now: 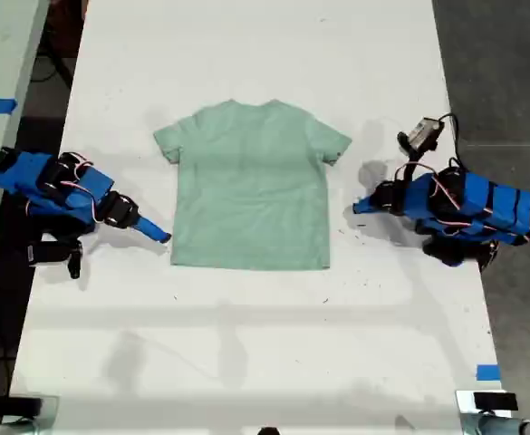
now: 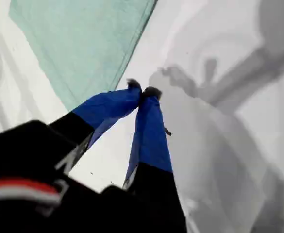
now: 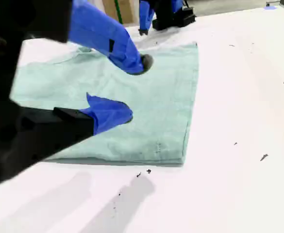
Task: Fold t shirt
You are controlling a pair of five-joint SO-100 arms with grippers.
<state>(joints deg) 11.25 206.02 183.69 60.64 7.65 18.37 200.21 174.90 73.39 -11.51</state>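
My first arm [image 1: 468, 207] is lying folded low along the edge of the tabletop [image 1: 265, 344] at the exterior view's right, reaching inward towards the tabletop's middle, and my first gripper [image 1: 360, 207] is pointing down at the surface with its two blue jaws pressing together at the tips. My second arm [image 1: 47, 181] is crouching by the opposite edge, at the exterior view's left, and is also angling inward. My second gripper [image 3: 134, 89] is hanging just above the tabletop with its jaws standing partly open, one above the other.
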